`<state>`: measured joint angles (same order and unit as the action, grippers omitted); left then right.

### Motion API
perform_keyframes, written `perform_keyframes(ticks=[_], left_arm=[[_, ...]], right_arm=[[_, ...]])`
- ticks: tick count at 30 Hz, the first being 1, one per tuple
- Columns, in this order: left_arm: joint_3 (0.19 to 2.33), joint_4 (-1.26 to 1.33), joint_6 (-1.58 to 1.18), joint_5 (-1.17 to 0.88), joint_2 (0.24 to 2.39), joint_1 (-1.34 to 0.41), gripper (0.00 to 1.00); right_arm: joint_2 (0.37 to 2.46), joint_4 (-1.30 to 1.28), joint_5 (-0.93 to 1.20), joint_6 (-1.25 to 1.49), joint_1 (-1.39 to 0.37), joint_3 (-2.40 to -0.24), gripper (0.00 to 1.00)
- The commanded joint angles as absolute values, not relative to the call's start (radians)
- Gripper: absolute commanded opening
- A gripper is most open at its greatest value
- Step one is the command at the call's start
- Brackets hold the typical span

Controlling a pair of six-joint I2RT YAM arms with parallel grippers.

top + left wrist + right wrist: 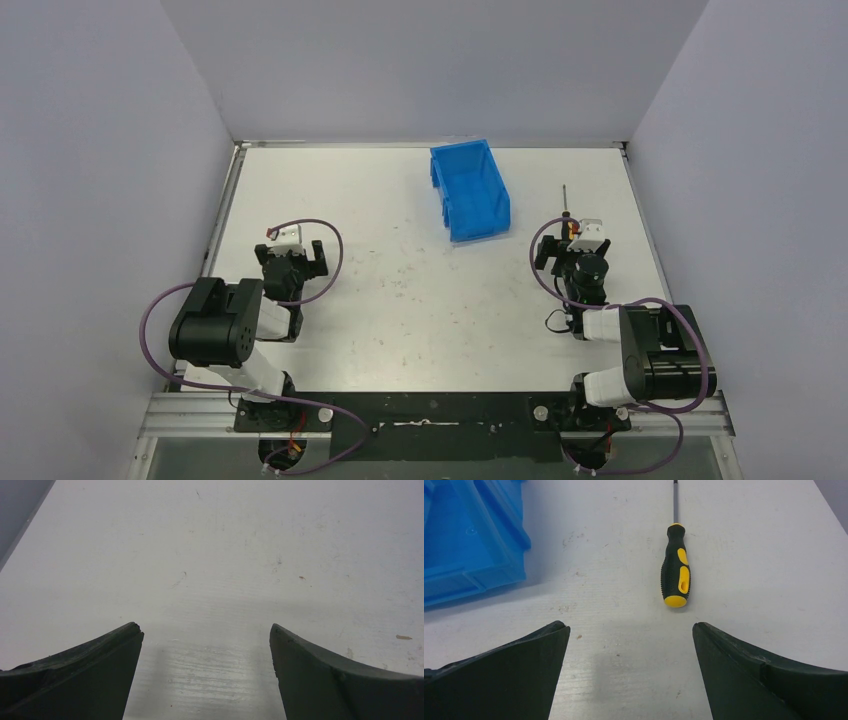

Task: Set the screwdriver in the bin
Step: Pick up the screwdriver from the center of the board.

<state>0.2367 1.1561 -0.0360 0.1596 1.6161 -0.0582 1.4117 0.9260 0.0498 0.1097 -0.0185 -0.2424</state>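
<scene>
The screwdriver (676, 570), with a yellow-and-black handle and a thin dark shaft, lies on the white table, its shaft pointing away from me. My right gripper (631, 627) is open and empty just short of the handle's butt, slightly left of it. In the top view the shaft of the screwdriver (565, 198) sticks out beyond the right gripper (572, 244). The blue bin (470, 190) stands at the back middle, left of the screwdriver, and also shows in the right wrist view (469, 540). My left gripper (291, 250) is open and empty over bare table (206, 630).
The white table (400, 290) is scuffed and closed in by grey walls at the left, back and right. The left wall's foot (20, 520) shows at the far left of the left wrist view. Purple cables loop round both arms.
</scene>
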Motion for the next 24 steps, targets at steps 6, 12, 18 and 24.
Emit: perform_keyframes(ticks=[6, 12, 18, 24], left_arm=[[0.255, 1.209, -0.030, 0.156, 1.612, -0.059, 0.97], [0.254, 1.210, -0.029, 0.156, 1.611, -0.059, 0.97], [0.255, 1.209, -0.029, 0.156, 1.611, -0.060, 0.97], [0.255, 1.209, -0.029, 0.156, 1.611, -0.059, 0.97]], right_arm=[[1.327, 0.804, 0.021, 0.075, -0.011, -0.328, 1.00], [1.155, 0.634, 0.029, 0.071, -0.019, -0.427, 1.00], [1.086, 0.425, 0.044, 0.062, -0.026, -0.608, 1.00], [1.065, 0.271, 0.056, 0.062, -0.032, -0.788, 1.00]])
